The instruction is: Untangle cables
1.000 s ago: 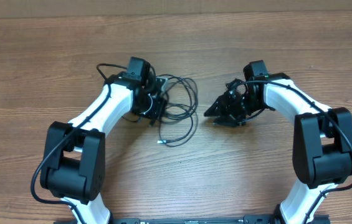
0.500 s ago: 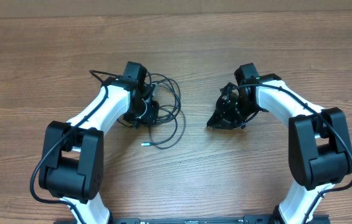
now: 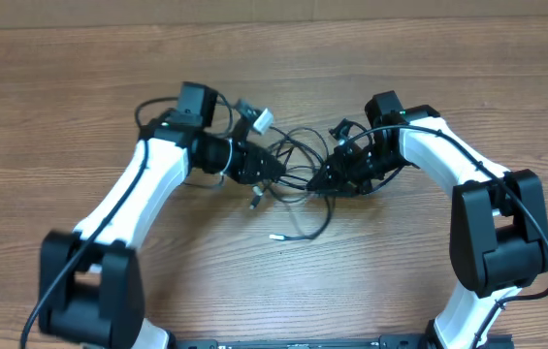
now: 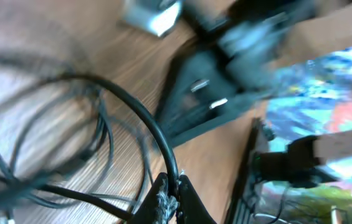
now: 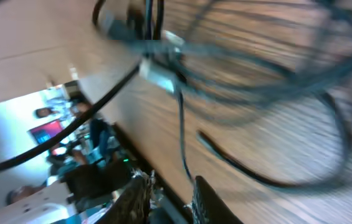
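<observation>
Left gripper (image 4: 172, 198): fingers closed together, pinching one black strand of the cables (image 3: 298, 163).
Right gripper (image 5: 168, 186): fingers stand apart; a thin strand runs down between them, with no squeeze visible.
Cables: loose tangle at mid-table (image 3: 429, 58), between the two grippers; one pale-tipped end trails to the near side.
Left wrist camera: pale grey block on the far side of the tangle, on the left arm.
Overhead only: whole tangle, both arms.
Wrist views only: finger gaps; heavy motion blur.
Writing: too blurred to read.

Wood-grain table (image 3: 80, 68); blurred bright screens (image 4: 325, 106) beyond edge.
</observation>
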You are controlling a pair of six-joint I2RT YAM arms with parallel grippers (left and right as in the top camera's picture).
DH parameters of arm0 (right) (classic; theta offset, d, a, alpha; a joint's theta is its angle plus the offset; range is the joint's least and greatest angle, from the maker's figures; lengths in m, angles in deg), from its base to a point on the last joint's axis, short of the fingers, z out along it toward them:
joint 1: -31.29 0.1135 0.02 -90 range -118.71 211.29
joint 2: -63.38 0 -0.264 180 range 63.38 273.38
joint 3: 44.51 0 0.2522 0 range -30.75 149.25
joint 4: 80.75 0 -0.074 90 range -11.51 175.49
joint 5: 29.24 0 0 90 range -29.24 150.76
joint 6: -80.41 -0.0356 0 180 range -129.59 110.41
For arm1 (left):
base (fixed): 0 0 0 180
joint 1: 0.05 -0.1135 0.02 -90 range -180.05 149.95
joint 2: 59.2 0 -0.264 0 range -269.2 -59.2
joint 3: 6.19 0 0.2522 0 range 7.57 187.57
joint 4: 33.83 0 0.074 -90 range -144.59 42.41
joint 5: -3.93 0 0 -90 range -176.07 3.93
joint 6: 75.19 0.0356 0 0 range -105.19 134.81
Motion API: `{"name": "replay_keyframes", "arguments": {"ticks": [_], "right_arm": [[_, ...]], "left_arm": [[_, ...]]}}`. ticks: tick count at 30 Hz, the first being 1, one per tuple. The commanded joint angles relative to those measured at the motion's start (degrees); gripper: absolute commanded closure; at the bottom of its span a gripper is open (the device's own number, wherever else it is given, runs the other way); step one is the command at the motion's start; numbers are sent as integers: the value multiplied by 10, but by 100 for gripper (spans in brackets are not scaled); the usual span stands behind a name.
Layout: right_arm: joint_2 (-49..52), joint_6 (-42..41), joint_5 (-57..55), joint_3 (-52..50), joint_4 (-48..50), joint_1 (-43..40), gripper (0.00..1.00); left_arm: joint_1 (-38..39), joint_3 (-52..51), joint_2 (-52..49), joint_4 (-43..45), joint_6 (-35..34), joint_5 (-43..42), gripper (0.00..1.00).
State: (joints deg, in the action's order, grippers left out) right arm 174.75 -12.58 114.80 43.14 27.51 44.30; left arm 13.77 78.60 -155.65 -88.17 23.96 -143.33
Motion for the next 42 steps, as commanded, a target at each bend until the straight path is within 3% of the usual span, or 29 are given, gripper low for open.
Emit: {"name": "replay_keyframes", "arguments": {"ticks": [1,4,13,15,18,21,23,26,30,33,38,42], "right_arm": [[-21,15,54,15,6,-11,75],[-21,13,50,15,10,-19,71],[-21,-30,14,15,36,-25,42],[-21,-30,16,15,40,-27,33],[-21,-30,15,15,42,-33,29],[-21,-30,15,15,40,-44,27],[-21,-30,5,15,32,-57,26],[-21,-53,-60,15,15,-74,24],[-21,-127,-259,15,-21,-91,21],[-21,-140,-359,14,-44,-96,16],[-21,-140,-421,14,-57,-98,4],[-21,-147,-420,14,-49,-98,0]], "left_arm": [[-3,43,71,13,-10,-56,96],[-3,70,124,23,-34,-55,96],[-3,155,266,73,-79,-27,96],[-3,156,296,66,-79,65,96],[-3,155,312,12,-87,301,95],[-3,145,296,-62,-193,558,96],[-4,145,275,-127,-275,677,96],[-5,148,269,-128,-260,620,96],[-12,183,278,-64,-162,332,95],[-20,223,282,-28,-136,220,94],[-20,246,282,-30,-130,284,92],[-20,240,257,-117,-130,316,70]]}}
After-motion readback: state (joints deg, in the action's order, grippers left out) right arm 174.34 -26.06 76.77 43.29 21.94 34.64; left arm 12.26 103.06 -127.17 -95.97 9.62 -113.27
